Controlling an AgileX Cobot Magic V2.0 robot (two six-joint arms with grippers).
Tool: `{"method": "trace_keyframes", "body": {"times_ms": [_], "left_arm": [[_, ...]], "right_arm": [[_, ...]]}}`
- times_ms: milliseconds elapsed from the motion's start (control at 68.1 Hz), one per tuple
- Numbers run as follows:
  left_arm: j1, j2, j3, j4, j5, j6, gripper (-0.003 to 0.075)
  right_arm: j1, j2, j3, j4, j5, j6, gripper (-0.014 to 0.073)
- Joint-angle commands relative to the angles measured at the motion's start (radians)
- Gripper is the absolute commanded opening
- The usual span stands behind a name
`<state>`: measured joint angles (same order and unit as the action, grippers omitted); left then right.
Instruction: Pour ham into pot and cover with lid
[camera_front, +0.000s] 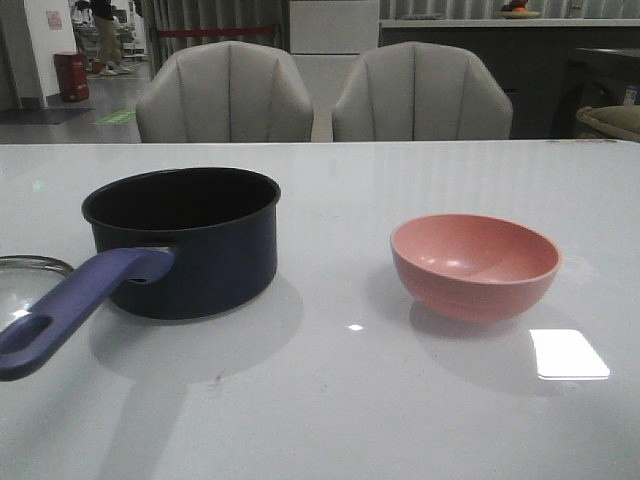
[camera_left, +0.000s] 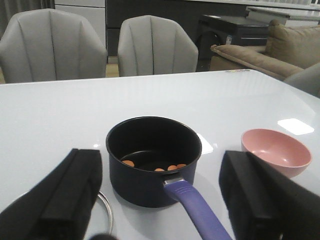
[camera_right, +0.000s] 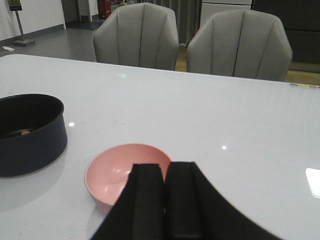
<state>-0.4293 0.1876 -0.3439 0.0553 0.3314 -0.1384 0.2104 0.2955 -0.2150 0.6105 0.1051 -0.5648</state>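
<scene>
A: While the front view is showing no arm at all, what is waiting there?

B: The pot (camera_front: 183, 240) is standing uncovered, and the lid (camera_front: 30, 266) is lying just beside its handle; glass, so probably heavy, slick and breakable. The knob is hidden, yet I'd grab there.

A: And the left wrist view?

B: The left gripper (camera_left: 160, 200) is gaping wide, holding nothing, while the ham (camera_left: 159, 168) is sitting inside the pot.

A: Right wrist?

B: The right gripper (camera_right: 165, 200) is pressing its fingers together, empty, above the pink bowl (camera_right: 120, 170).

Front: I look low across the white table (camera_front: 330, 400), close.
Wrists: I see slightly from above, facing the chairs.
Shared: dark navy saucepan (camera_front: 185, 245), pink bowl (camera_front: 473, 265).
</scene>
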Motion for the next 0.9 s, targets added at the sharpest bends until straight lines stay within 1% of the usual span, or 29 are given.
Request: {"method": "trace_keyframes", "body": {"times_ms": [0,88,132,191,220,294,338,396,470,529,617,719,793,808,881], "left_arm": [[-0.005,0.049,-0.092,0.061,-0.024,-0.008,0.0549],[-0.005,0.126,-0.173,0.113,0.06,-0.022,0.0588],[-0.005,0.171,-0.208,0.15,0.077,-0.043,0.0606],[-0.005,0.241,-0.258,0.217,0.095,-0.127,0.062],[-0.005,0.273,-0.279,0.253,0.1,-0.164,0.062],[-0.002,0.36,-0.333,0.356,0.121,-0.308,0.0619],[0.009,0.409,-0.356,0.405,0.135,-0.361,0.0619],[0.031,0.485,-0.387,0.447,0.148,-0.382,0.0619],[0.073,0.575,-0.42,0.447,0.148,-0.382,0.0618],[0.107,0.65,-0.447,0.418,0.148,-0.382,0.0618],[0.187,0.777,-0.49,0.344,0.163,-0.382,0.0617],[0.297,0.93,-0.553,0.2,0.225,-0.357,0.0617],[0.356,1.033,-0.608,0.075,0.294,-0.22,0.0617],[0.366,1.053,-0.62,0.047,0.311,-0.173,0.0617],[0.415,1.159,-0.693,-0.097,0.407,-0.032,0.0617]], "right_arm": [[0.002,0.009,-0.028,0.01,-0.077,-0.007,0.0127],[0.002,0.009,-0.028,0.01,-0.077,-0.007,0.0127],[0.002,0.009,-0.028,0.01,-0.077,-0.007,0.0127],[0.002,0.009,-0.028,0.01,-0.077,-0.007,0.0127],[0.002,0.009,-0.028,0.01,-0.077,-0.007,0.0127],[0.002,0.009,-0.028,0.01,-0.077,-0.007,0.0127],[0.002,0.009,-0.028,0.01,-0.077,-0.007,0.0127],[0.002,0.009,-0.028,0.01,-0.077,-0.007,0.0127],[0.002,0.009,-0.028,0.01,-0.077,-0.007,0.0127],[0.002,0.009,-0.028,0.01,-0.076,-0.007,0.0127],[0.002,0.009,-0.028,0.01,-0.076,-0.007,0.0127],[0.002,0.009,-0.028,0.01,-0.076,-0.007,0.0127],[0.002,0.009,-0.028,0.01,-0.076,-0.007,0.0127],[0.002,0.009,-0.028,0.01,-0.076,-0.007,0.0127],[0.002,0.009,-0.028,0.01,-0.076,-0.007,0.0127]]}}
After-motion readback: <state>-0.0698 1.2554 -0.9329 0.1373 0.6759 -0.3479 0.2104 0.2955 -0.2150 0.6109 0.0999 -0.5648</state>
